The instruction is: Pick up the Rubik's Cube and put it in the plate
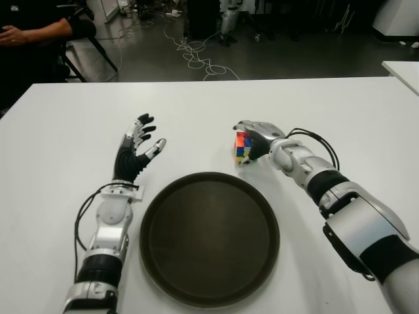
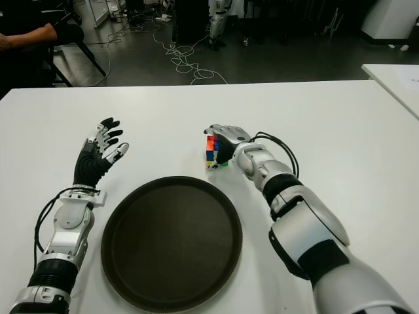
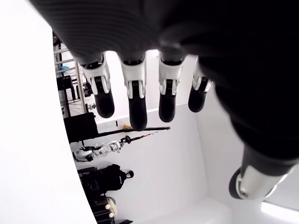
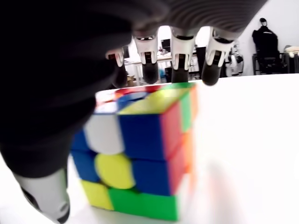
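The Rubik's Cube (image 1: 243, 148) stands on the white table (image 1: 340, 111), just past the far right rim of the dark round plate (image 1: 209, 248). My right hand (image 1: 255, 134) is open around it from the right. In the right wrist view its fingers (image 4: 180, 63) reach over the top of the Rubik's Cube (image 4: 140, 154) and the thumb (image 4: 44, 193) sits low by its side. The cube's underside looks to be on the table. My left hand (image 1: 137, 147) shows left of the plate with its fingers (image 3: 135, 102) spread and nothing in them.
A person's arm (image 1: 33, 29) shows on a chair beyond the table's far left corner. Cables (image 1: 196, 59) lie on the floor behind. Another white table (image 1: 402, 69) stands at the far right.
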Available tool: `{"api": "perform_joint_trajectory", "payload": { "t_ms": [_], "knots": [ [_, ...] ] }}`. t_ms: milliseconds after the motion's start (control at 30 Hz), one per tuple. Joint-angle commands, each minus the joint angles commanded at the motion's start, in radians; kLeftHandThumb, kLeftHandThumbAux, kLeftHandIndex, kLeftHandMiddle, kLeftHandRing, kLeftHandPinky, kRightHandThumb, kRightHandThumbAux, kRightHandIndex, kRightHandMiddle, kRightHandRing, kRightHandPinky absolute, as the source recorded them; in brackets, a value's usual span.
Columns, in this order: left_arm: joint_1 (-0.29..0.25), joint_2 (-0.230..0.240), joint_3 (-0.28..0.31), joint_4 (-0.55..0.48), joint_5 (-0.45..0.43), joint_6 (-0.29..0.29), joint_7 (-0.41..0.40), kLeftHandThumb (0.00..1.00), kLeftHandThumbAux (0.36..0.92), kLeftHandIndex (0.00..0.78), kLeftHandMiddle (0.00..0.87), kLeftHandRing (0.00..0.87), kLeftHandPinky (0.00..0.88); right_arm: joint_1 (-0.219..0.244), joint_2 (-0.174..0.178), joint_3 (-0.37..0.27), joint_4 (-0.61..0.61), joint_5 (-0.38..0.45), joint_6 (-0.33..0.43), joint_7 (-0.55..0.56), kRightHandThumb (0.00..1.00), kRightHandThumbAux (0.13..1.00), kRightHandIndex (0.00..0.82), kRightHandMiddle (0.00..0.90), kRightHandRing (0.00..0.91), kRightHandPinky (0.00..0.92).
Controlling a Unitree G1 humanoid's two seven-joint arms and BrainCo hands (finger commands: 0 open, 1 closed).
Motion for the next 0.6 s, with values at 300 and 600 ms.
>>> {"api": "perform_joint_trajectory", "payload": {
  "t_ms": [300,600],
  "knots": [
    [-0.004,0.003,0.002,0.01,-0.008,-0.01,-0.009,0.022,0.611,0.119,0.163,0.161,0.15,-0.006,-0.011,0.013,0.008,-0.008,0.039,-0.038,0.0,0.746,0.082,0.108,0.136,0.1],
    [0.0,0.002,-0.001,-0.002,0.0,0.003,-0.001,0.013,0.617,0.111,0.161,0.16,0.147,-0.003,-0.019,0.018,0.019,-0.011,0.051,-0.055,0.0,0.761,0.088,0.119,0.151,0.116]
  ]
}}
